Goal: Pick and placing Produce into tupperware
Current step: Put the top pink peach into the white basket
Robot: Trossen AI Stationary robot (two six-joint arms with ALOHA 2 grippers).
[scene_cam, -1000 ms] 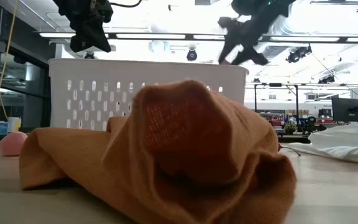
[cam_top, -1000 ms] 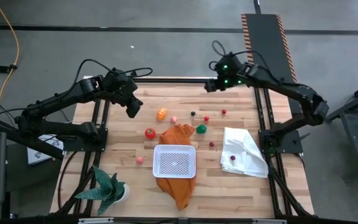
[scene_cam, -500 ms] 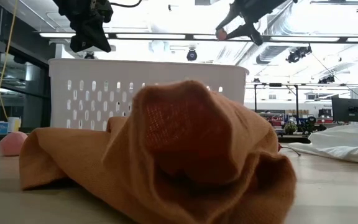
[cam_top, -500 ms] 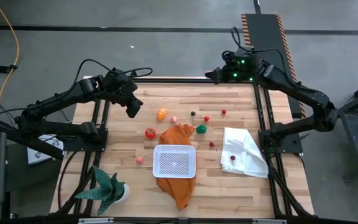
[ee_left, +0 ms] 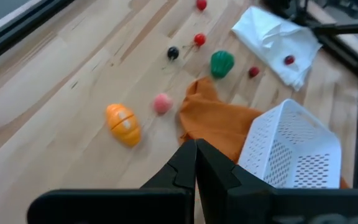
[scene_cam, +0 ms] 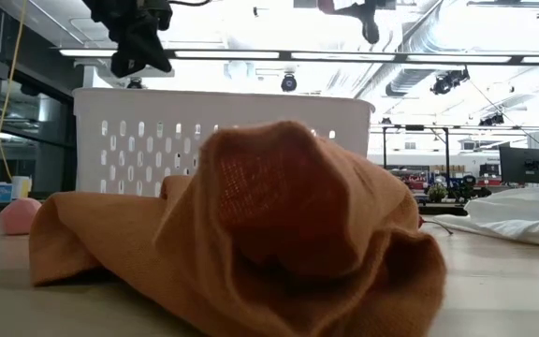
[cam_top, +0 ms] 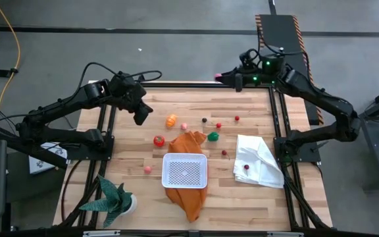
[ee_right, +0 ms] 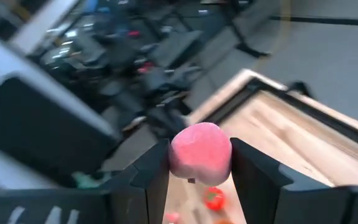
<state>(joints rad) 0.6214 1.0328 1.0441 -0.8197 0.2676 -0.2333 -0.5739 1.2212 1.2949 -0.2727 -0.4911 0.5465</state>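
The white tupperware (cam_top: 185, 170) sits on an orange cloth (cam_top: 188, 141) at mid-table, tilted in the left wrist view (ee_left: 291, 149). Loose produce lies on the wood: an orange piece (cam_top: 170, 120), a red one (cam_top: 158, 140), a green one (cam_top: 213, 136), a pink one (cam_top: 148, 169) and small berries. My right gripper (cam_top: 219, 77) hangs high over the table's far edge, shut on a pink fruit (ee_right: 200, 154). My left gripper (cam_top: 141, 115) hovers shut above the far left of the table, near the orange piece, touching nothing. My right gripper pinches the pink fruit by its two opposite sides (ee_right: 174, 158) between its two fingers (ee_right: 156, 174). The fingers lie almost level, pointing toward the table's left. The fruit is lifted well clear of the table, above its far edge.
A white cloth (cam_top: 258, 161) with a red berry (cam_top: 246, 166) lies at the right. A green spiky potted plant (cam_top: 114, 201) stands at the near left corner. Bare wood shows along the left and near edges.
My right gripper has risen and drawn back toward the table's far edge with the pink fruit still between its fingers. It has tipped from pointing steeply down to almost level. In the low view it has climbed to the top of the picture.
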